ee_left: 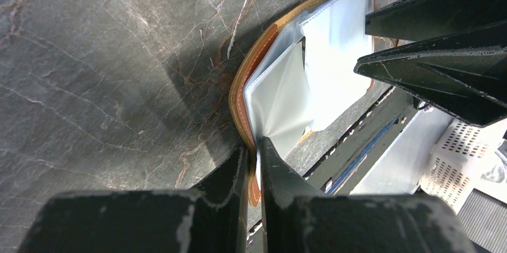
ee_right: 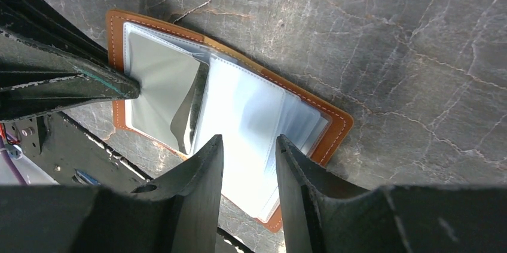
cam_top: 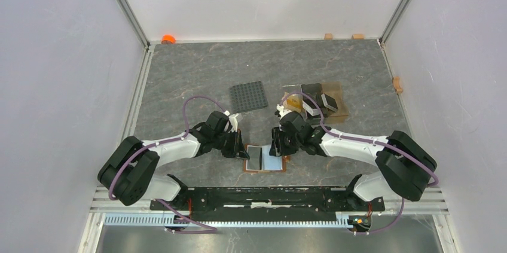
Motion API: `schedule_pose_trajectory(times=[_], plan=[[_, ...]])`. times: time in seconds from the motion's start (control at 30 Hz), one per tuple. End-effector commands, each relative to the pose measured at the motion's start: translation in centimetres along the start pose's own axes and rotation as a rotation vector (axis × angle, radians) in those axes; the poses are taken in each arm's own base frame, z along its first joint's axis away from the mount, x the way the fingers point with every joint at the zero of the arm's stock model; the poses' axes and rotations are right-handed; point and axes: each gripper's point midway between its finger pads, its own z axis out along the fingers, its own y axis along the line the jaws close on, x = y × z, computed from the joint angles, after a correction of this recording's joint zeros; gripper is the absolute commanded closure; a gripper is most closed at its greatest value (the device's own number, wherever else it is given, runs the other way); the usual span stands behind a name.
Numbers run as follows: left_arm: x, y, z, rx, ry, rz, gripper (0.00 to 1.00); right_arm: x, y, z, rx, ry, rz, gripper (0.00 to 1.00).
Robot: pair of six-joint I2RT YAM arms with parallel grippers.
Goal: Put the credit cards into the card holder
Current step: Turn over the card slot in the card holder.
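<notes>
Currently left end effector (ee_left: pixel 255 148) pinches stitched leather card holder (ee_left: pixel 239 94); right end effector (ee_right: pixel 249 142) parted over glossy sleeves (ee_right: pixel 251 109), maybe touching.

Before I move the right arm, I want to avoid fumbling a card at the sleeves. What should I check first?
1. Card holder lying open, inside facing up: ok.
2. Left gripper pinching a clear sleeve with its jaws: ok.
3. Right gripper carrying a card: not ok. Its jaws are apart with nothing between them, above the holder.
4. Credit cards located, in the amber stand behind the right arm: ok.
5. Sleeve mouth open wide enough to take a card: cannot tell.
</notes>
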Motion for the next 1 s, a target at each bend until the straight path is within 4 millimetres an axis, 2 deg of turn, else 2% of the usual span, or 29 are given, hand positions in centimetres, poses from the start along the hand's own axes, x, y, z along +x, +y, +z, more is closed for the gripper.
schedule_pose_trajectory(times=[0.0, 0.23, 0.53, 0.73, 0.97], plan=[[-0.9, 0.0, 0.2, -0.013, -0.032, -0.003, 0.85, -1.4, 0.2, -0.5, -0.010, -0.056, 0.004, 0.57], [-0.8, -0.1, 0.2, -0.010, -0.030, -0.002, 0.85, -0.8, 1.5, -0.1, -0.115, -0.046, 0.040, 0.60], [-0.9, -0.1, 0.0, -0.012, -0.033, -0.001, 0.85, -2.2, 3.1, -0.8, -0.185, -0.092, 0.038, 0.66], [-1.1, -0.3, 0.0, -0.007, -0.040, 0.002, 0.81, -2.6, 4.9, -0.9, -0.271, -0.106, 0.021, 0.66], [-1.5, -0.5, -0.3, -0.011, -0.061, 0.002, 0.67, -1.7, 5.6, 0.3, -0.285, -0.055, 0.014, 0.84]])
